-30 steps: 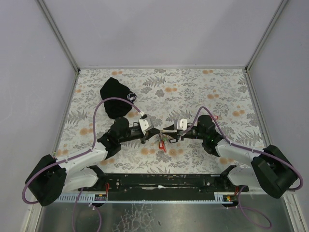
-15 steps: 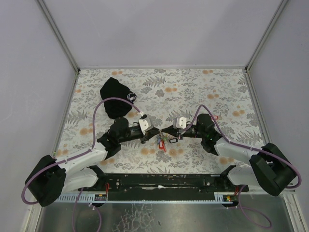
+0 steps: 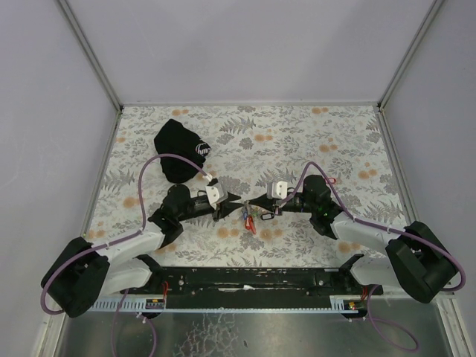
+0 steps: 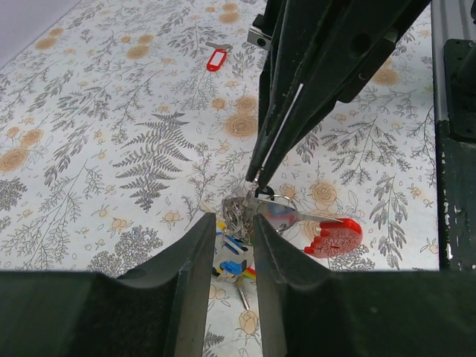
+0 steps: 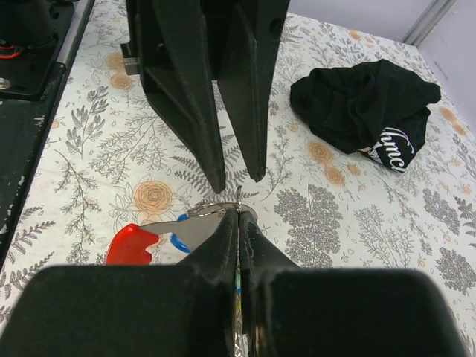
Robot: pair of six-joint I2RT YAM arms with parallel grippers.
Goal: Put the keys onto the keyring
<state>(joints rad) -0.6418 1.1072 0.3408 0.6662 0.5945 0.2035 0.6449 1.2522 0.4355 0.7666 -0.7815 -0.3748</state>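
Pale grey walls (image 3: pixel 245 52) close in one table (image 3: pixel 297 141) on three sides. Its cover is printed with grey ferns and orange blossoms, and a black rail (image 3: pixel 245 279) runs along the near edge where the arms are bolted.

Counted: two arms, two end effectors, one black cloth pouch (image 3: pixel 178 149) with a white logo, one keyring, one bunch of keys, and one loose key (image 4: pixel 216 59) with a red tag.

The left end effector (image 4: pixel 227 223) has its fingers apart with a narrow gap between them, and it grips nothing. The right end effector (image 5: pixel 238 223) meets it almost tip to tip. Its fingers are pressed together and pinch the thin wire of the keyring (image 5: pixel 212 209).

The keys (image 4: pixel 286 215) cluster just below and beside the right end effector's tips, straight ahead of the left end effector's gap. One metal blade with a red tag sticks out plainly. Blue and yellow tags show under it (the rest are too bunched to count).

The pouch lies well apart from both end effectors, on the far side of the left one. The loose key rests on the table beyond the right end effector as the left wrist sees it, close beside that arm.
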